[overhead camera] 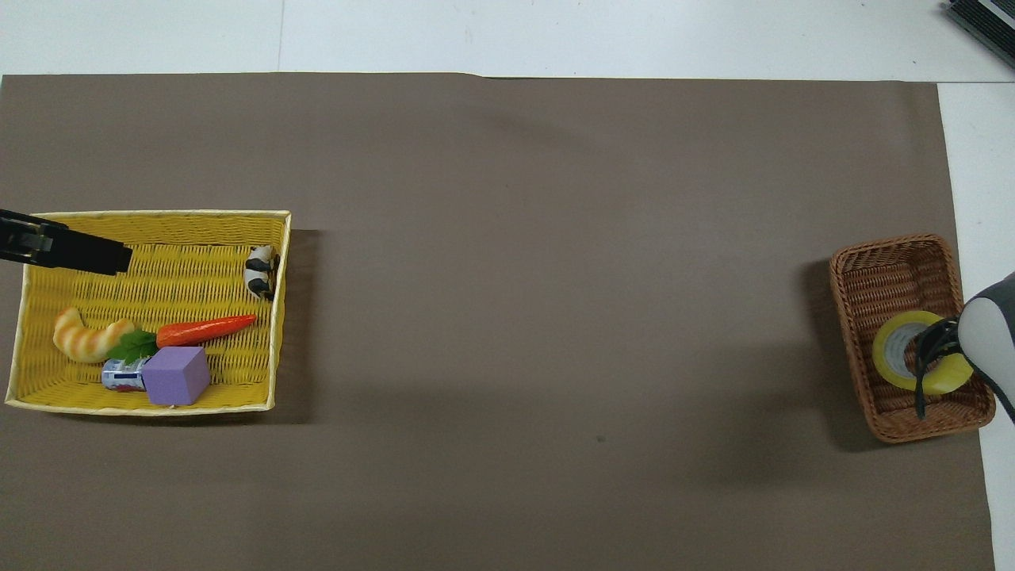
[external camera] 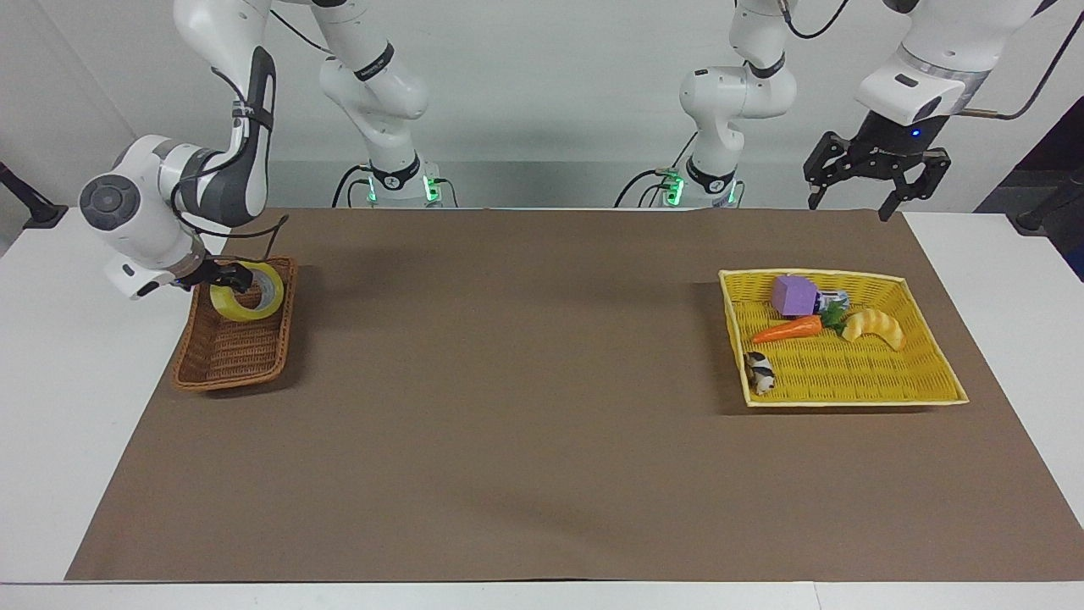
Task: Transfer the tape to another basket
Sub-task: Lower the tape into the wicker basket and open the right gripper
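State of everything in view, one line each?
Tape: lying in the basket, at its end nearer the robots.
Basket: holds only the tape.
Right gripper: down at the tape.
Left gripper: open, raised, waiting.
Tray: holds cube, carrot, croissant, cow.

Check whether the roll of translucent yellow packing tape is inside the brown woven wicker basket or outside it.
Inside. The yellow tape roll lies within the raised sides of the brown wicker basket, at its end nearer the robots.
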You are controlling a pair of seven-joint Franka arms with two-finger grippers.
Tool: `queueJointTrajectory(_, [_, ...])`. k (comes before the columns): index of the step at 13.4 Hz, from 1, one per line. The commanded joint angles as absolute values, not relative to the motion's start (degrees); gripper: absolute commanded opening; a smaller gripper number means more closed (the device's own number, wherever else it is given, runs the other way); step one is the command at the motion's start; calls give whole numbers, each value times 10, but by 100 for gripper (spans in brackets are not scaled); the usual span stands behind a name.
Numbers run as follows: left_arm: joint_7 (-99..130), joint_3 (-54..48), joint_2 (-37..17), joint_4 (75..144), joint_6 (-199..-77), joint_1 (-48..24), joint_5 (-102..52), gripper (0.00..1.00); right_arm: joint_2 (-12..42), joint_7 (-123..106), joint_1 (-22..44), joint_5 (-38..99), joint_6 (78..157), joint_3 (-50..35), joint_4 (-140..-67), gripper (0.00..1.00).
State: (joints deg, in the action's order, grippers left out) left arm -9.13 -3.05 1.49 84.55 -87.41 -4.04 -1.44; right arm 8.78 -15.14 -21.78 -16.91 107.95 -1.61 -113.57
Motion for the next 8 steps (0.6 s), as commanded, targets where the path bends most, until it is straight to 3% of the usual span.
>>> queueJointTrajectory(1, [-97, -33, 27, 862, -882, -37, -12, 100, 81, -153, -224, -181, 1093, -18, -1144, 100])
queueJointTrajectory(4, [-95, -34, 28, 862, -878, -38, -12, 100, 77, -168, -258, -159, 1121, -19, -1162, 100])
queueJointTrajectory(8, [-94, -33, 29, 862, -876, -24, -11, 100, 77, -237, -274, -21, 1143, -18, -1157, 100])
